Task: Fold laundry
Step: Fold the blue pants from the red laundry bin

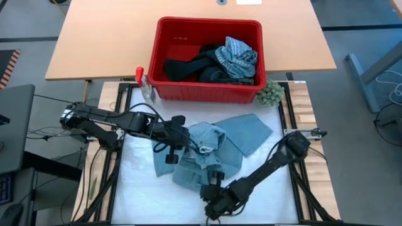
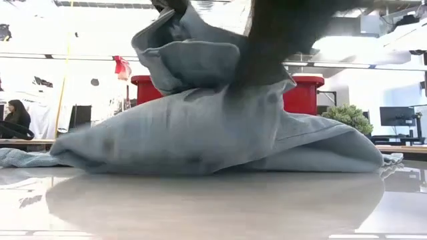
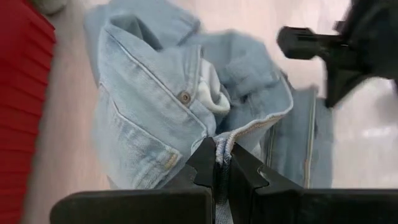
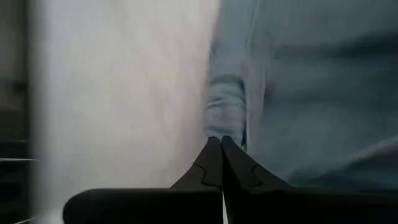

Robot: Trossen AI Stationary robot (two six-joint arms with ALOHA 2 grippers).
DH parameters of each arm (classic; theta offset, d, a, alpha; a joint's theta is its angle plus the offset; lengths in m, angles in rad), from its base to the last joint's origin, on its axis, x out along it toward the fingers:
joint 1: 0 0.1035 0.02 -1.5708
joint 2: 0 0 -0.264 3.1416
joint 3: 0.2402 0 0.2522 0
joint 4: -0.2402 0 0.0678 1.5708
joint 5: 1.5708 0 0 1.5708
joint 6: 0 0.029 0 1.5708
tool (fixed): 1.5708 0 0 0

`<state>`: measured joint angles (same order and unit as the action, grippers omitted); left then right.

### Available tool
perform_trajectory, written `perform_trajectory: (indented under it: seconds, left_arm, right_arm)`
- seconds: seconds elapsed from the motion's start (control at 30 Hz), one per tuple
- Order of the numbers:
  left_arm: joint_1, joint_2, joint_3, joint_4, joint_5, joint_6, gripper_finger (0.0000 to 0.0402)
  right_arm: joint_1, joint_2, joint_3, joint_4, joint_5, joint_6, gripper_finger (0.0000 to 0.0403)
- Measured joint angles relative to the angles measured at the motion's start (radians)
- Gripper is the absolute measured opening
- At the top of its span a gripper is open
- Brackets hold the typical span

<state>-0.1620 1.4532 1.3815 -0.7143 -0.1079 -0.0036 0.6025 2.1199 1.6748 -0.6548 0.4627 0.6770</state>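
We take the red basket as our landmark. Just in front of it, on the white table surface, lie the light blue jeans, crumpled, one leg spread flat toward the green fuzzy ball at the basket's front right corner.

Left gripper: in its wrist view we see the two dark fingers pinched nearly together on the jeans' waistband edge beside the zipper, with denim between the tips; the metal button sits just beyond. From above, the left gripper sits at the jeans' left side, in front of the basket's left half, with its arm stretched out almost level from the table's left edge. In the low view the gathered cloth hangs lifted above the rest of the heap.

Right gripper: its fingers meet tip to tip at a rolled fold of denim; we cannot tell whether any cloth is caught between them. From above, the right gripper lies at the jeans' edge farthest from the basket, its arm angled in low from the right.

Inside the basket we see more laundry: black pieces and a grey-blue striped one.
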Motion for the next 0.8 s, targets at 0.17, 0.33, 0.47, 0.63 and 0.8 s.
perform_trajectory:
  seconds: [0.17,0.33,0.47,0.63,0.8]
  left_arm:
    - [0.011,-0.014,0.003,0.129,0.025,-0.093,0.0]
    - [0.038,-0.047,0.096,0.157,-0.013,-0.082,0.0]
    - [0.062,-0.058,0.228,0.159,-0.069,-0.082,0.0]
    - [0.063,-0.025,0.323,0.163,-0.097,-0.183,0.0]
    - [0.061,0.028,0.335,0.148,-0.184,-0.224,0.0]
  right_arm:
    - [-0.051,-0.225,-0.032,-0.012,-0.173,-0.123,0.0017]
    - [-0.072,-0.444,-0.03,-0.019,-0.289,-0.141,0.0017]
    - [-0.065,-0.577,-0.03,0.023,-0.203,-0.19,0.0017]
    - [-0.094,-0.672,-0.027,0.158,-0.081,-0.277,0.0017]
    - [-0.138,-0.623,-0.029,0.174,-0.108,-0.293,0.0017]
